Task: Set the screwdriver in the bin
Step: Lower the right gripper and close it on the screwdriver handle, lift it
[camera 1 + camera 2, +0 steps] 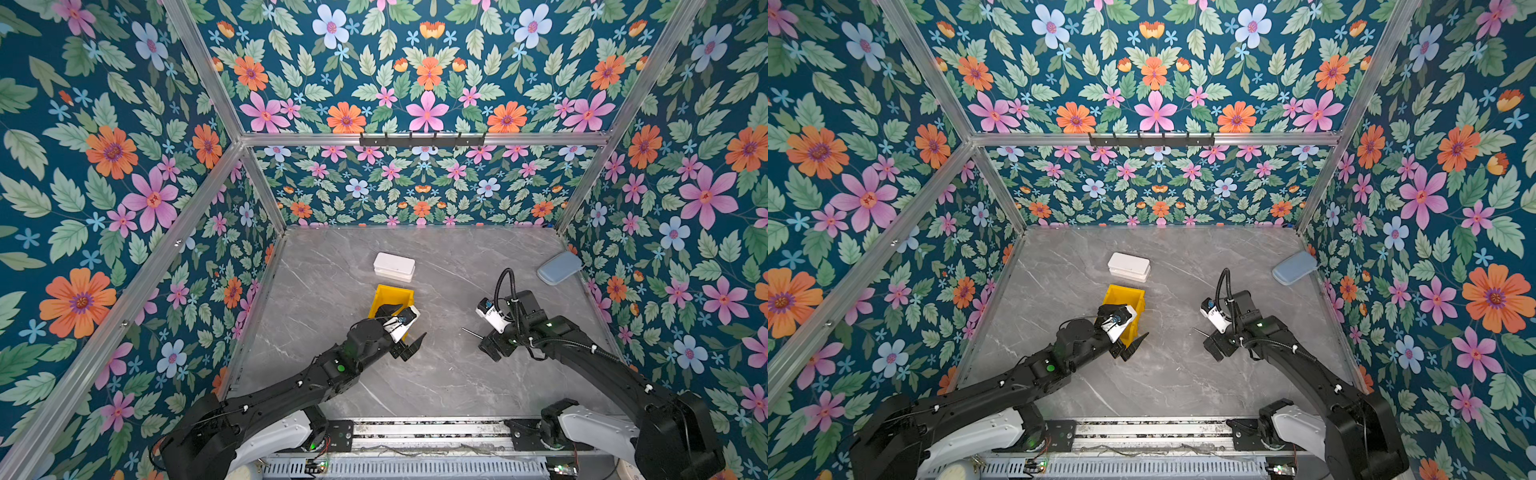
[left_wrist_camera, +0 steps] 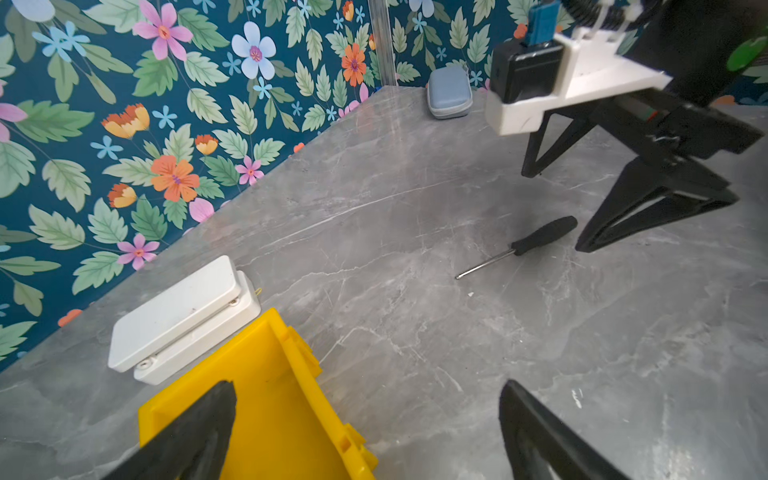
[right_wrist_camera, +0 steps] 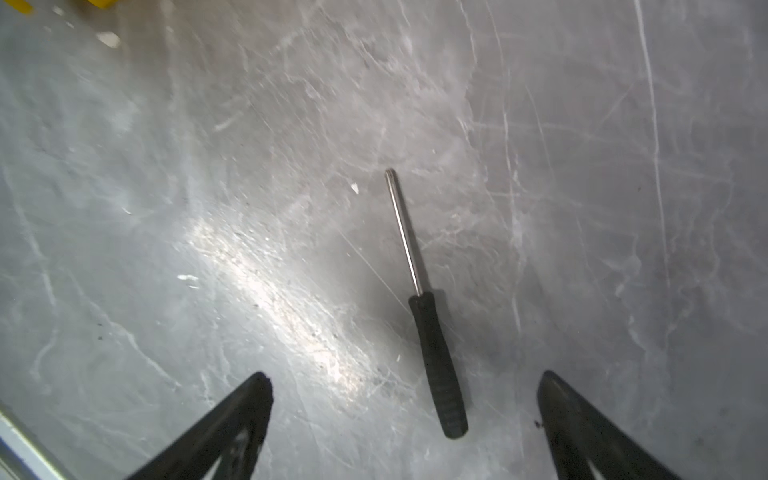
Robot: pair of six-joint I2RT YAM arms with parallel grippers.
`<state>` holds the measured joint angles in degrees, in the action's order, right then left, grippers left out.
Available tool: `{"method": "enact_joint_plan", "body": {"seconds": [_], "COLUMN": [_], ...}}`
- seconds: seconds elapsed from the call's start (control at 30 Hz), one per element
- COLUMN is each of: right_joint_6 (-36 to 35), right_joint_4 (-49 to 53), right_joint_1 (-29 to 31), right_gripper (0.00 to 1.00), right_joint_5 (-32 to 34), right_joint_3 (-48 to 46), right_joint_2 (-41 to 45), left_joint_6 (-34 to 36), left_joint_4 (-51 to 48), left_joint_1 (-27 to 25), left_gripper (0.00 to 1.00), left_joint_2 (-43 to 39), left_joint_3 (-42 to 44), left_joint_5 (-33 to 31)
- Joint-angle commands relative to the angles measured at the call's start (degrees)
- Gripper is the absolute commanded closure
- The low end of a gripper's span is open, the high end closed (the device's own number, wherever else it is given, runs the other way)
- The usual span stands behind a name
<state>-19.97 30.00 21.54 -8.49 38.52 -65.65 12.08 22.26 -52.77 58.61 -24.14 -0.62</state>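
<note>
So the room was basically a box of loud floral wallpaper, teal with orange and pink flowers, held in a silver metal frame, with a black hook rail across the back. The surface was grey marble-look, scuffed, with pale veins.

The screwdriver lay flat on the surface, right of centre in a top view, well apart from the bin. The bin sat near the middle with nothing in the part I could see. The right gripper hung over the black handle with its jaws spread wide, holding nothing. The handle lay between the fingers and looked clear of both, and the thin shaft pointed out toward the bin.

The left gripper was wide open too and empty, over the bin's near end.

A white lidded box sat just behind the bin. A blue-grey pad was off at the surface's right edge by the wall.
</note>
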Motion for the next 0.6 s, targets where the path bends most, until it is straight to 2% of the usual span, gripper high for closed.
{"method": "enact_joint_plan", "body": {"seconds": [0.0,0.23,0.37,0.5,0.57], "right_joint_6": [1.2,4.2,1.2,0.1,0.2], "right_joint_4": [2.2,3.8,4.4,4.3,3.8], "right_joint_1": [0.1,0.1,0.0,0.0,0.0], "right_gripper": [0.01,0.02,0.03,0.11,0.18], "right_joint_5": [4.7,8.5,9.0,8.1,7.6], "right_joint_3": [0.7,3.1,2.9,2.6,2.4], "right_joint_2": [-1.9,-9.1,-11.6,-12.4,-12.9], "left_joint_6": [-1.6,-2.2,-2.5,-2.6,-2.2], "left_joint_4": [2.3,5.7,6.1,6.3,6.5], "left_joint_1": [-1.1,-2.0,-2.7,-3.0,-3.0], "left_gripper": [0.00,0.00,0.00,0.00,0.00], "left_joint_2": [0.8,2.6,2.5,2.2,2.4], "left_joint_3": [0.1,1.4,2.1,2.3,2.3], "left_joint_5": [0.6,0.6,-0.8,-1.7,-1.8]}}
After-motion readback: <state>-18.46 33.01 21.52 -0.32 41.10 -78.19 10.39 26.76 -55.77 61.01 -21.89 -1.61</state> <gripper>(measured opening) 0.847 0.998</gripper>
